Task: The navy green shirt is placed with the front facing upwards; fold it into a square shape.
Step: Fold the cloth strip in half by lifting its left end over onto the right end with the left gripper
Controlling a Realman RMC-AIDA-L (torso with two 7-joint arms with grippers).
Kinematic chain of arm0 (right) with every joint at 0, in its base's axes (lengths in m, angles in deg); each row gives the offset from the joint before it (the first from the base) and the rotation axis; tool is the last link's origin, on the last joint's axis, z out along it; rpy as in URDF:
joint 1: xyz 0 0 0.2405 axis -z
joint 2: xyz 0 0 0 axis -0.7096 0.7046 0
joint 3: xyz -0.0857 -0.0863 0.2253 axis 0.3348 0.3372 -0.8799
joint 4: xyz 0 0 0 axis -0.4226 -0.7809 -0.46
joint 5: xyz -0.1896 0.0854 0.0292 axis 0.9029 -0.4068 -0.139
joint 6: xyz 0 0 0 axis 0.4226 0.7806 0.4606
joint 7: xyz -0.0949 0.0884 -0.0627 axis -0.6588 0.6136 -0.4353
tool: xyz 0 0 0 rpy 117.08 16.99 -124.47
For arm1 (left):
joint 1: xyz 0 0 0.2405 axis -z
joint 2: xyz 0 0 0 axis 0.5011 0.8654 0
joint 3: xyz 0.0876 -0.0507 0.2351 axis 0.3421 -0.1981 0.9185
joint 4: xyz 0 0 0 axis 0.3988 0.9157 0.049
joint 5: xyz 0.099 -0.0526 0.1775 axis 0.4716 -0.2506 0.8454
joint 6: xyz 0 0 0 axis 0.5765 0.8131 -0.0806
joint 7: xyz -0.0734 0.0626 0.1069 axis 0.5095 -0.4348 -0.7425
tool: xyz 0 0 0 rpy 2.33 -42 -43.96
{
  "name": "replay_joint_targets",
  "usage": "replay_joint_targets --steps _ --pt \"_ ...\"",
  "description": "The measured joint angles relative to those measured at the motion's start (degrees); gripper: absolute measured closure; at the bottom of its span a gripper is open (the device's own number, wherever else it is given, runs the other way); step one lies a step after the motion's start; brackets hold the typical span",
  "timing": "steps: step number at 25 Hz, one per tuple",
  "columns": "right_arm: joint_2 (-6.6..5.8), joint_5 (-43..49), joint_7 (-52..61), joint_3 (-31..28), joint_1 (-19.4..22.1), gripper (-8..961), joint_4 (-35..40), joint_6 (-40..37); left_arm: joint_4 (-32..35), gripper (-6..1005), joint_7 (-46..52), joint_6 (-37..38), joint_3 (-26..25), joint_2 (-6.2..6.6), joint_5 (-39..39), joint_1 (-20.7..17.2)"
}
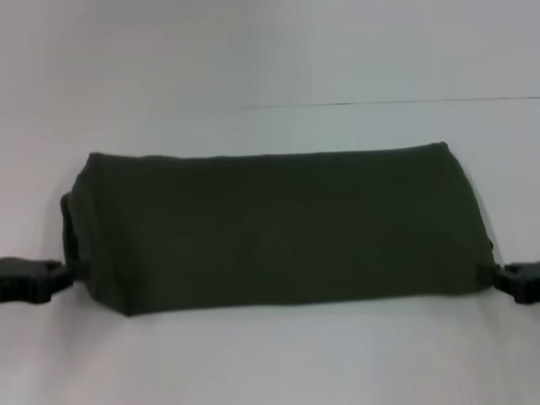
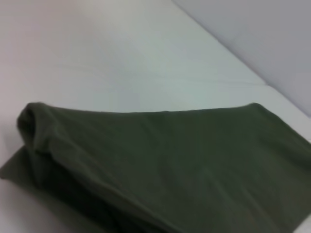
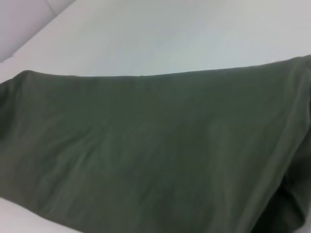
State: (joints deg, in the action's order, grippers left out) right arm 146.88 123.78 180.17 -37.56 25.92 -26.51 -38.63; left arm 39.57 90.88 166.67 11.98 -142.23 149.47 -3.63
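Head view: white bench [image 1: 270,363] carrying the navy green shirt [image 1: 278,228], folded into a wide horizontal band across the middle of the surface, plain green side up, no lettering visible. Left end of the band bulges with a rolled layer; a lower layer shows beneath it in the left wrist view [image 2: 160,165]. Right wrist view shows smooth, faintly creased cloth [image 3: 146,145]. Left claw [image 1: 57,277] touches the shirt's near-left corner above bench level; right claw [image 1: 504,277] touches the near-right corner. Both claws are nearly shut and appear to be pinching cloth
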Motion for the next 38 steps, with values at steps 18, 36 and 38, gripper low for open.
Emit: replay_joint_targets --steps 18,36,38 --pt "0.01 0.4 -4.5 -3.4 4.7 933 1.2 -5.1 4.7 917 -2.0 5.4 0.1 -2.37 0.4 -5.3" --pt "-1.26 0.3 -9.4 -8.6 4.9 515 1.6 -8.4 5.1 603 0.8 2.6 -4.9 -1.81 1.0 -4.6" --pt "-1.28 0.3 -10.0 -10.8 4.9 415 1.8 -8.5 5.1 504 0.8 2.4 -5.6 -1.79 0.4 -4.2"
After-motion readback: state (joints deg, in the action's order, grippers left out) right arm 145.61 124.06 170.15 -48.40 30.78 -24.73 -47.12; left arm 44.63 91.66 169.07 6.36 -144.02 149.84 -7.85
